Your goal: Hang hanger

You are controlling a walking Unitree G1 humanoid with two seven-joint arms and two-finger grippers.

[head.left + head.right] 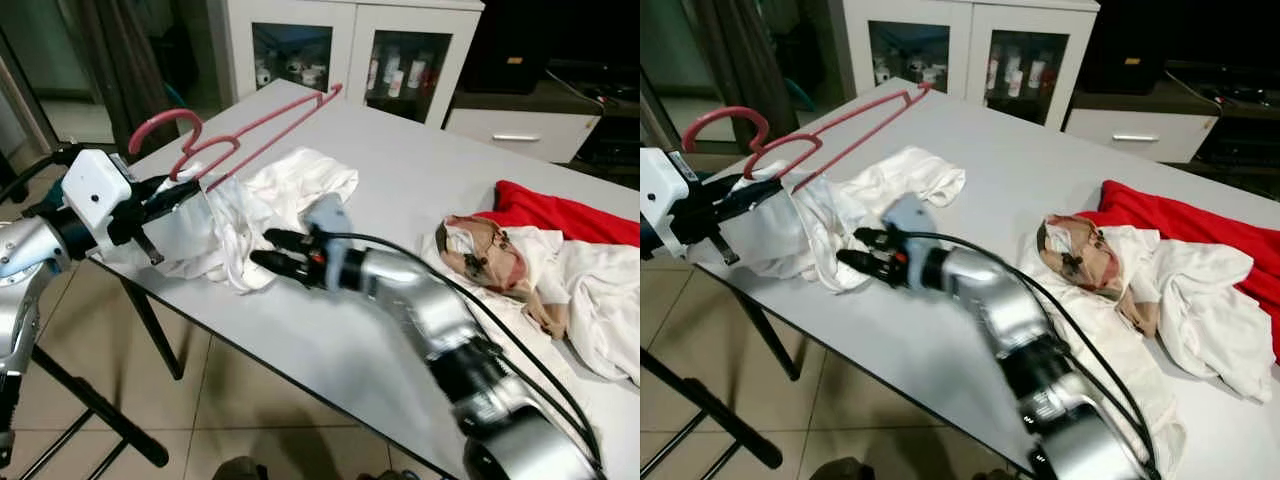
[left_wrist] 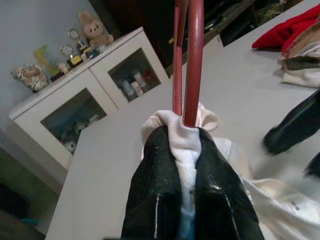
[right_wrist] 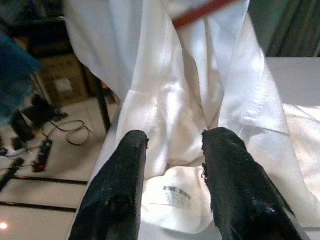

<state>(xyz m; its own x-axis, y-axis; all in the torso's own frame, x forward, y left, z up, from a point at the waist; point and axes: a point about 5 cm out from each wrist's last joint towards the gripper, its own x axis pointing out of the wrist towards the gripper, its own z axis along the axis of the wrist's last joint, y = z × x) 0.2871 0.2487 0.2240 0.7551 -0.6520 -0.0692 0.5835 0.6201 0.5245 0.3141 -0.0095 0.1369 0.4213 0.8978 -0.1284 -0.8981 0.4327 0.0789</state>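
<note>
Hanger: a red hanger point(image 1: 232, 138) was held above the table's left corner, its hook past the left edge and its far end reaching toward the back edge.
White shirt: a white shirt point(image 1: 262, 205) was draped from the hanger and bunched on the table point(image 1: 420, 170) near its left corner.
Left gripper: the left gripper point(image 1: 185, 192) was seen at the left edge, its black fingers point(image 2: 155, 200) pressed together on the shirt cloth and the hanger's bar.
Right gripper: the right gripper point(image 1: 270, 250) was stretched across the table toward the shirt, fingers point(image 3: 120, 190) spread apart with white cloth between and below them, not clasped.
Left wrist view: the two red bars were shown rising from the pinched cloth; a white cabinet point(image 2: 95, 100) with glass doors, topped by a plush toy point(image 2: 93, 31) and small figures, stood behind.
Right wrist view: a printed label point(image 3: 172, 192) on a fold of the shirt was shown, along with floor cables point(image 3: 45, 145) beneath the table's edge.
Other clothes: a red garment point(image 1: 560, 215) and a pale heap point(image 1: 590, 290) were laid near the right edge.
</note>
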